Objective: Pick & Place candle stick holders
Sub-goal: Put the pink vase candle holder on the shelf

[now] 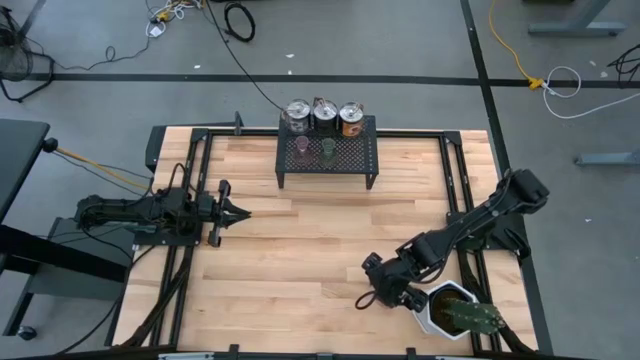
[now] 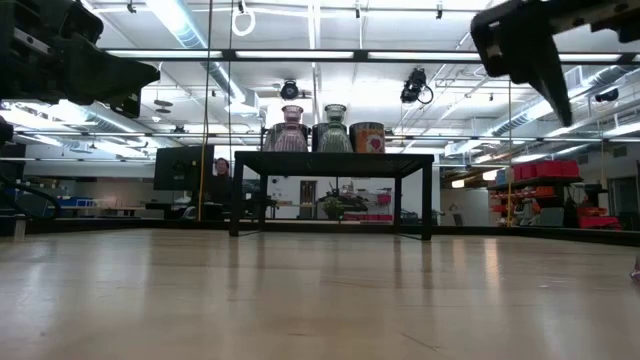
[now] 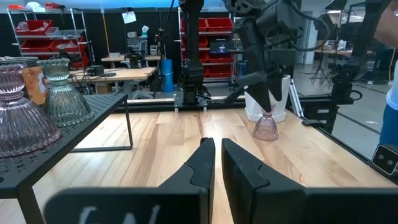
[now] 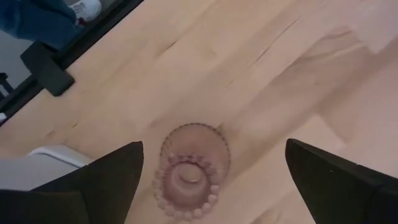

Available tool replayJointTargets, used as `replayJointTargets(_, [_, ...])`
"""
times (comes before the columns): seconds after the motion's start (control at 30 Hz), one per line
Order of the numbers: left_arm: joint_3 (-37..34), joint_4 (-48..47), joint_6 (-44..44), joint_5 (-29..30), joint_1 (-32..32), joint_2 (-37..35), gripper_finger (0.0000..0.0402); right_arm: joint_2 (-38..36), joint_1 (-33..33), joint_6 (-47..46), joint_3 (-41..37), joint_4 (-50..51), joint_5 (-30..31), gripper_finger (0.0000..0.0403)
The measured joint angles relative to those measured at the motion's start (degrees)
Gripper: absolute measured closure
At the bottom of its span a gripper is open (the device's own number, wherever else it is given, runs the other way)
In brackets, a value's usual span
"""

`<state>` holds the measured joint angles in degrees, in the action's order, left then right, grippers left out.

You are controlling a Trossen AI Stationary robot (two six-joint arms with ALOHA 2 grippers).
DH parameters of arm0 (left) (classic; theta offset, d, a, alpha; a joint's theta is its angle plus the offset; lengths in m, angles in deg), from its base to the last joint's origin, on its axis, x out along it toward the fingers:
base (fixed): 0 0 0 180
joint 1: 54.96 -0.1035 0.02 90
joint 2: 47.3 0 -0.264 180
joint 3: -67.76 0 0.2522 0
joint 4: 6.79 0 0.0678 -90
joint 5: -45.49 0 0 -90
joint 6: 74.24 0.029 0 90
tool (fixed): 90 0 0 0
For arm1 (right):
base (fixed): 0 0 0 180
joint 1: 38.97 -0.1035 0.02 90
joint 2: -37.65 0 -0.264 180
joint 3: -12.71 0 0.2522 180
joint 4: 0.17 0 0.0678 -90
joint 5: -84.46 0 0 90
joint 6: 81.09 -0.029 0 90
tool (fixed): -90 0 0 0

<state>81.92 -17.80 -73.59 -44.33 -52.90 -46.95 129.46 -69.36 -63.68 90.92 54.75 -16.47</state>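
Grey floor with loose cables surrounds the wooden desk (image 1: 300, 240) in the high view. At the upper centre of that frame we see a black mesh rack (image 1: 328, 152) on the desk, carrying 3 metallic cans in a row along its far edge, and in front of them 2 candle stick holders, a pink glass cup (image 1: 303, 146) beside an olive-green glass cup (image 1: 328, 147).

At the left of the frame, the left gripper (image 1: 240, 212) points toward the desk's middle with its fingers drawn narrow, nearly touching, and nothing between them; its wrist view shows the 2 dark fingers (image 3: 202, 163) close together above bare wood.

At the lower right of the high view, the right gripper (image 1: 372, 296) hangs over the desk with its fingers spread wide. Its wrist view looks down on the 3rd holder, a second pink glass cup (image 4: 190, 172), standing on the desk between the 2 fingers (image 4: 109, 180), which are clear of it on both sides. The left wrist view shows that cup (image 3: 266, 127) near a white hexagonal pot (image 1: 447, 307), which sits at the lower right of the high view with a cactus (image 1: 478, 318) in it.
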Motion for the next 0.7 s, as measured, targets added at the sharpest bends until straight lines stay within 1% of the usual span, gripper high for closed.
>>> replayJointTargets(0.2, [0.0,0.0,0.0,0.0,0.0,0.0,0.0367,1.4,-2.3,-2.5,0.0,0.4,0.1,0.0012])
replayJointTargets(0.43, [0.0,0.0,0.0,0.0,0.0,0.0,0.0367,1.4,-3.5,-5.0,0.0,0.4,6.5,0.0012])
replayJointTargets(0.53, [0.0,0.0,0.0,0.0,0.0,0.0,0.0367,1.4,-3.5,-6.5,0.0,0.9,7.6,0.0012])
replayJointTargets(0.7, [0.0,0.0,0.0,0.0,0.0,0.0,0.0367,1.4,-3.7,-7.1,0.0,1.6,7.5,0.0012])
